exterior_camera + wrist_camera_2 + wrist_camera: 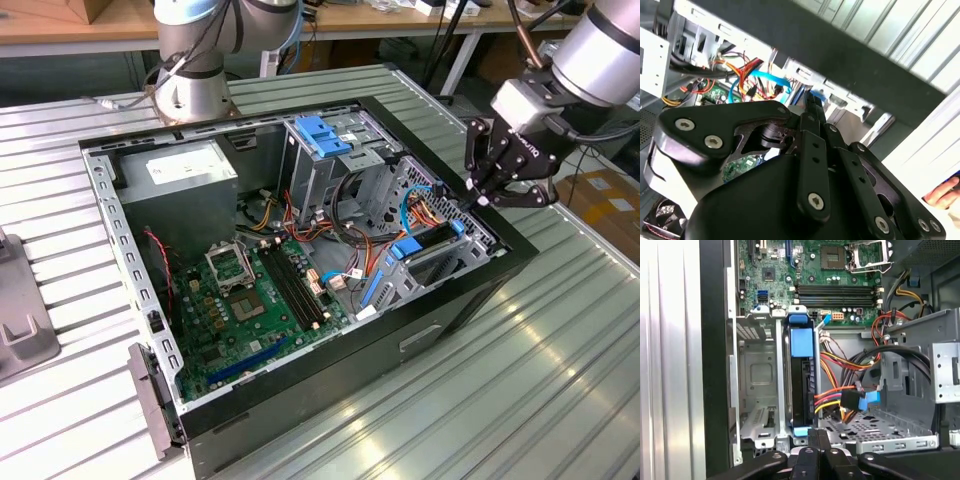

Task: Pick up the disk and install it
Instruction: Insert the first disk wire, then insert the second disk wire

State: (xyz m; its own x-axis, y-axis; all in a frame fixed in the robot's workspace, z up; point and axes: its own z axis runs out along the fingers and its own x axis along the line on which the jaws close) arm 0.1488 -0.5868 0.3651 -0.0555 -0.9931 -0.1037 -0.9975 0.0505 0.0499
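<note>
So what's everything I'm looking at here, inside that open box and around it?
Computer case: one, black, lying open on the metal table.
Motherboard: one, green, on the case floor.
Power supply: one, grey, far corner of the case.
Disk: one, dark with blue rails, standing in the drive bay below the gripper.
Cables: several, red, orange, yellow, black, beside the disk.
Second arm base: one, grey, behind the case.
Gripper: one, black, over the drive bay.

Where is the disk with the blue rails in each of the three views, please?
Exterior view: the disk stands on edge in the drive cage at the case's edge on the exterior view's right, below the gripper.
First wrist view: disk in the cage slot, beside the orange wires.
Second wrist view: its blue end past the fingers.
Shared landmark: the motherboard.
</note>
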